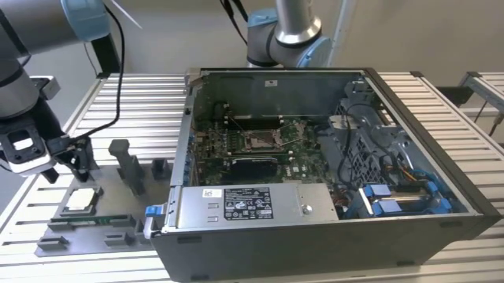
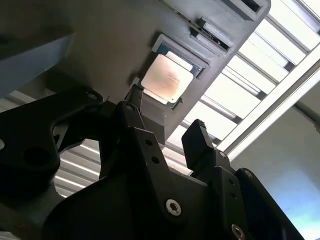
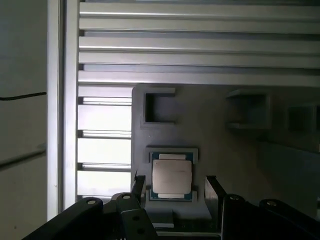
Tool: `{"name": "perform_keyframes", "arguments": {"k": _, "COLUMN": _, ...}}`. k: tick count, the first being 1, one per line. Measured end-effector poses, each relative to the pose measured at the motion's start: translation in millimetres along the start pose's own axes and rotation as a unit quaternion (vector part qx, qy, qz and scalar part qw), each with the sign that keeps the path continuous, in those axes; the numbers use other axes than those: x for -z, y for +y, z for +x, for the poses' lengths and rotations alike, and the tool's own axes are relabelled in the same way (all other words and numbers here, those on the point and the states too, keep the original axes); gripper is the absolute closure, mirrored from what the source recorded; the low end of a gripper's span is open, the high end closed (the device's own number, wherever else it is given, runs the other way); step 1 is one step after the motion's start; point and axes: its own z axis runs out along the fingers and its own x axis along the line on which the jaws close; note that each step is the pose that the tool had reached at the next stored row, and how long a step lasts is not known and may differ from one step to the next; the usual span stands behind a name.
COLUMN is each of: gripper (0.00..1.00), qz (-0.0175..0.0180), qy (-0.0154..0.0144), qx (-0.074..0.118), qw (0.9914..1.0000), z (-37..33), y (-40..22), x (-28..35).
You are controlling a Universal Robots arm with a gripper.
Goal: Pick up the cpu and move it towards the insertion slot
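The cpu (image 1: 81,200) lies flat, silver top up, in a square pocket of the grey holder (image 1: 118,197) at the exterior view's left, outside the computer case. My gripper (image 1: 68,173) hangs open just above and behind it, holding nothing. In both wrist views the two black fingertips straddle the cpu (image 3: 171,177) (image 2: 167,78) from above, one to each side, clear of its edges. The gripper (image 3: 175,186) (image 2: 166,116) has only air between its fingers. The insertion slot (image 1: 260,140) is the metal-framed socket on the motherboard, deep inside the open case.
A green memory stick (image 1: 93,220) lies in the holder near the cpu. Grey upright posts (image 1: 128,165) stand on the holder between the cpu and the case wall (image 1: 183,147). A power supply (image 1: 252,206) fills the case's front. A second arm (image 1: 285,35) stands behind the case on the slatted table (image 1: 141,100).
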Motion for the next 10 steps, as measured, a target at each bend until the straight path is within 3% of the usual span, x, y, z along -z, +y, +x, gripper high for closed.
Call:
{"name": "perform_keyframes", "arguments": {"k": 7, "gripper": 0.0, "qz": 0.0, "qy": 0.0, "qx": 0.0, "qw": 1.0, "z": 0.5, "y": -8.9, "x": -12.3}}
{"name": "perform_keyframes", "arguments": {"k": 10, "gripper": 0.0, "qz": -0.0001, "qy": -0.0002, "qx": 0.0, "qw": 1.0, "z": 0.5, "y": -9.7, "x": -17.6}}
